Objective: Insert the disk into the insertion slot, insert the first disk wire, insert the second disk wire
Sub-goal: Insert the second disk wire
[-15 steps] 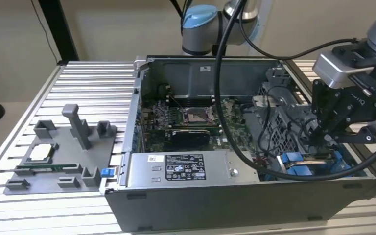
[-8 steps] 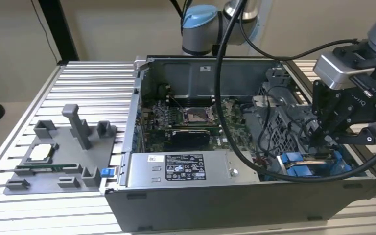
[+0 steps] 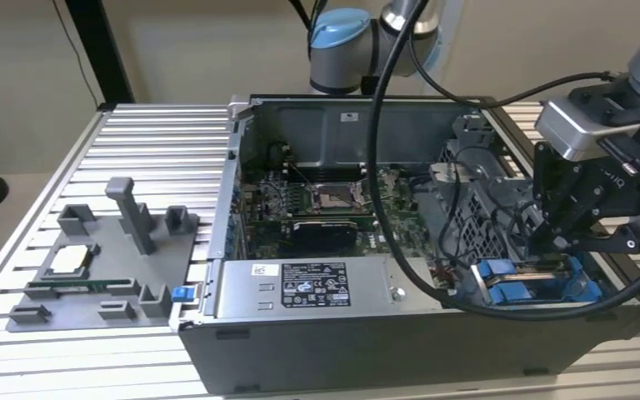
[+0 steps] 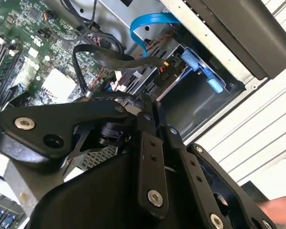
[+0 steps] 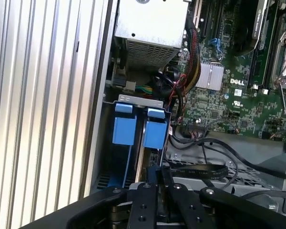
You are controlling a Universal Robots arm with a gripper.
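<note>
My end effector (image 5: 157,183), fingers pressed together on a flat black cable (image 5: 195,170), hovers over the blue-railed insertion slot (image 5: 133,129) at the grey case's corner; wiring under way, disk unclear.

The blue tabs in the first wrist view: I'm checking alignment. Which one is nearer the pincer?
The blue tab beside the motherboard; the pincer sits directly at its end. The other blue tab lies toward the ribbed table.

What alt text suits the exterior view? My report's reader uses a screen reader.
A robot arm's gripper reaches into the blue-railed slot at the exterior view's right of an open computer case, which sits on a ribbed metal table.
</note>
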